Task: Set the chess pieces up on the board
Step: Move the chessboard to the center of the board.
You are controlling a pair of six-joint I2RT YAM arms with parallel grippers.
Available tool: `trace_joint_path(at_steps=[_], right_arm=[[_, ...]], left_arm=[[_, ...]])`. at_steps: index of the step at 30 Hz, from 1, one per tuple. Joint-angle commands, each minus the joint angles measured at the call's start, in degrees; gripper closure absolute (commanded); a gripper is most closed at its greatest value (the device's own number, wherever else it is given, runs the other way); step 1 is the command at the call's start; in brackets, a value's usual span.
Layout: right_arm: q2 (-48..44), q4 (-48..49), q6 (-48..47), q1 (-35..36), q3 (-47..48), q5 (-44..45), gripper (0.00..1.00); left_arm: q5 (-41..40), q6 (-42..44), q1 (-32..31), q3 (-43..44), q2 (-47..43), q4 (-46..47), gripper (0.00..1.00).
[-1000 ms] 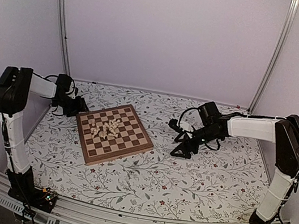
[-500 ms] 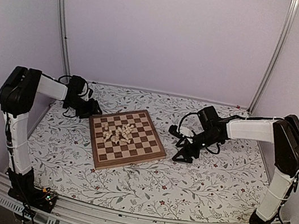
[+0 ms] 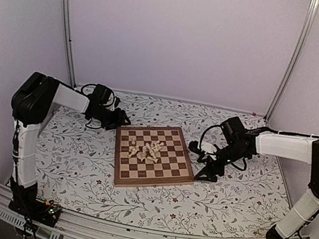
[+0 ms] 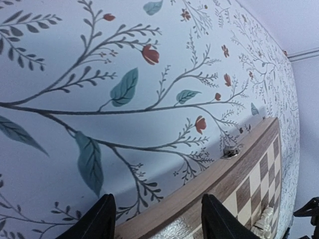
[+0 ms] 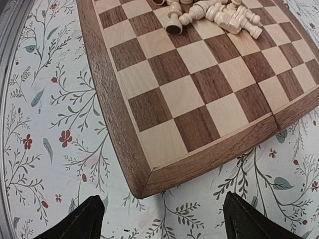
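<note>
The board (image 3: pixel 171 166) lies slightly turned in the middle of the floral cloth. The chess pieces (image 3: pixel 147 149) are heaped on their sides near its centre. My left gripper (image 3: pixel 121 119) is low at the board's far left corner, open; in the left wrist view the board's brown border (image 4: pixel 219 184) runs between its fingers (image 4: pixel 102 219), and a few pieces show. My right gripper (image 3: pixel 202 174) is open just off the right side, and the board's corner (image 5: pixel 149 179) lies ahead of its spread fingertips (image 5: pixel 79 221). The pieces (image 5: pixel 219 12) are at the top of that view.
The floral tablecloth (image 3: pixel 226 198) covers the table up to the white walls. Two aluminium posts (image 3: pixel 66 18) rise at the back corners. A metal rail (image 3: pixel 140 236) runs along the near edge. A small metal clasp (image 4: pixel 230 151) sits on the board's side.
The board has slid to the right and turned a little, with the left gripper following at its far left corner. The right gripper has backed away to the right ahead of it.
</note>
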Motion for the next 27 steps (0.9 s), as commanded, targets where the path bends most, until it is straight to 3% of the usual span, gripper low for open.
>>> trace_joint_path(at_steps=[1,19,22,27], right_arm=[[-5.55,-2.07,-0.45,-1.2,-2.76,1.87,0.13],[-13.65,0.63,1.99,-2.79,-10.83,3.5,0.13],[-14.46,0.61,2.3,-3.11,-10.85,2.67,0.13],[-16.93,-1.12,2.01,-3.5,-9.18,1.78,0.12]], left_arm=[[2.2,-3.3,-3.88,0.63,2.48,-0.2,0.4],[-0.36,-5.3,-10.9,2.43,1.64,0.07,0.4],[-4.55,-1.9,-10.51,6.06,0.28,-4.1,0.4],[-13.63,10.73,-10.13,13.45,-5.62,-16.26,0.36]])
